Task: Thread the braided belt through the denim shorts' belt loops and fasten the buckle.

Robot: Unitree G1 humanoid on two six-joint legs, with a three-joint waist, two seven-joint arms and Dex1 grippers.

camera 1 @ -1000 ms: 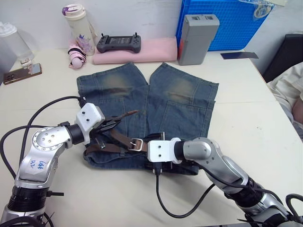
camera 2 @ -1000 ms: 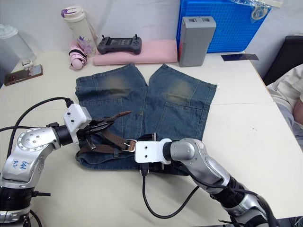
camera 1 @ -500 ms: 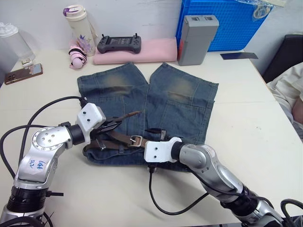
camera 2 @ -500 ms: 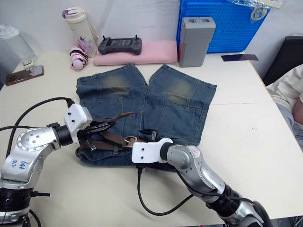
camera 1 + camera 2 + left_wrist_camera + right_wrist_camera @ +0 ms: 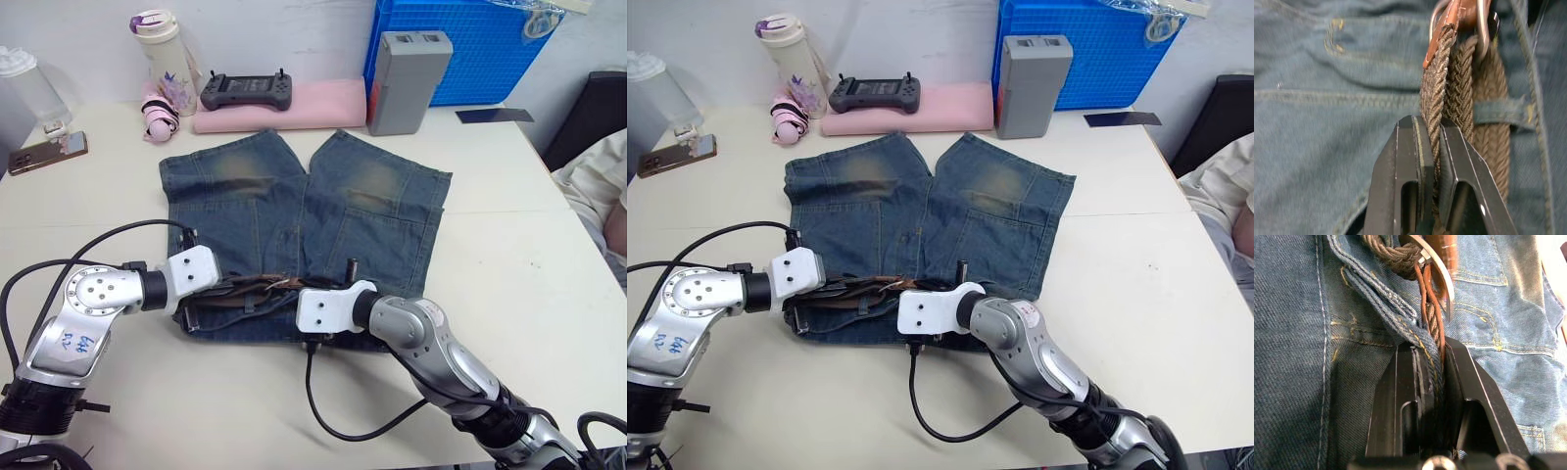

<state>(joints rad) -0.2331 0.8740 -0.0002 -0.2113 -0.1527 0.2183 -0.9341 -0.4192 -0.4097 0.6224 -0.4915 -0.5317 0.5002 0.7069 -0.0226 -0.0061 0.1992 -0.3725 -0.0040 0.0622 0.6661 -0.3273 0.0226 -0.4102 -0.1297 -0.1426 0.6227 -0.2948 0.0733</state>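
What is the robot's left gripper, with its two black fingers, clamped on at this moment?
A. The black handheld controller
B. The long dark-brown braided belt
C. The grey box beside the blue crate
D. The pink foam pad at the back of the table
B: in the left wrist view the left gripper has its fingers closed on the dark-brown braided belt, which lies across the faded blue denim shorts.
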